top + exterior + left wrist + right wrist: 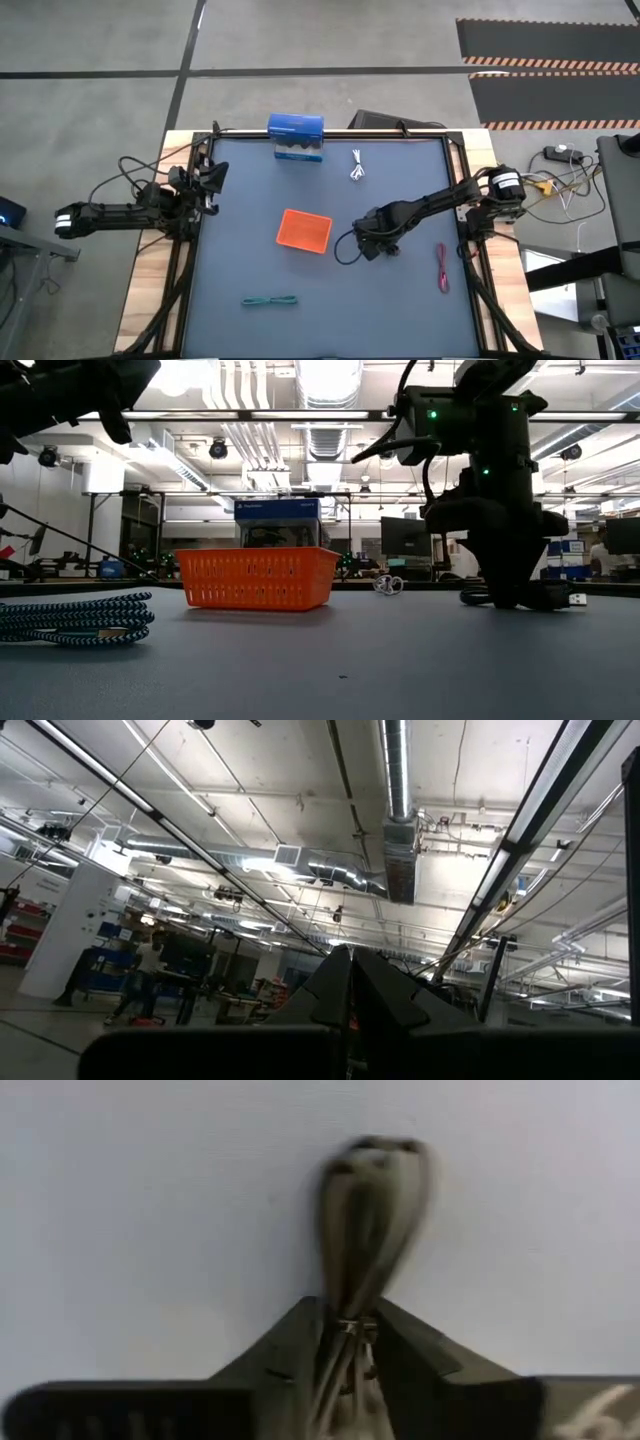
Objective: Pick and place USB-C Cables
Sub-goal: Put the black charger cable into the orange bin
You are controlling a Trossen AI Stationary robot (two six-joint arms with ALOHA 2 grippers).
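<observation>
Your right gripper (372,246) is down on the matte mat, right of the orange mesh tray (304,230), fingers pinched on the looped black cable (368,1220), thin strands bunched between the pads. White cable (357,167) sits coiled far side, red cable (441,267) doubled over near the right edge, braided teal cable (270,300) at the near edge. Left gripper (208,180) parked at far-left corner, fingers closed together

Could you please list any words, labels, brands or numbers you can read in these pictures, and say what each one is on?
No text can be read for certain.
Blue box at the table's far edge: white print in the low view, too small to read.
Orange tray: no print visible.
Right gripper, arms and the four cables: no legible marking.
</observation>
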